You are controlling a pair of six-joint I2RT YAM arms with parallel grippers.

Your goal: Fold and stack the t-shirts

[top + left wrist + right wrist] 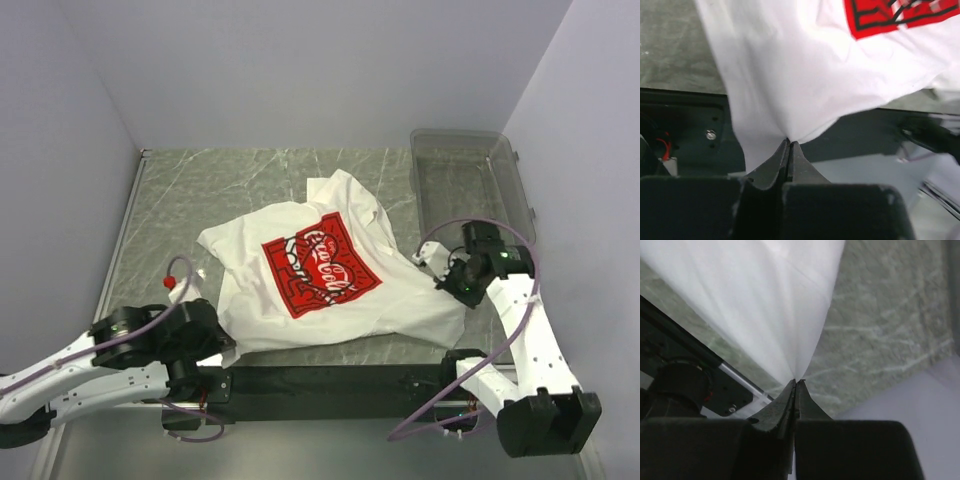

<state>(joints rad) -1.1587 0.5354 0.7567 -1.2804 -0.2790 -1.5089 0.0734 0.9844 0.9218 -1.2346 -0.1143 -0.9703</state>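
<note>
1. The white short-sleeved cotton t-shirt (400, 300) lies in the middle of the table. Its red square chest print (320, 265) carries white script lettering that reads "Coca-Cola", slanting from the near left towards the far right.
2. In the left wrist view a part of the same red print (900, 15) shows at the top right, with black outlines only; no letters there can be read.

Soft matt white cloth on the t-shirt (320, 265), creased, with flat red print; smooth marbled stone-look table (200, 190), faint sheen; glossy clear plastic bin (455, 135) far right.
</note>
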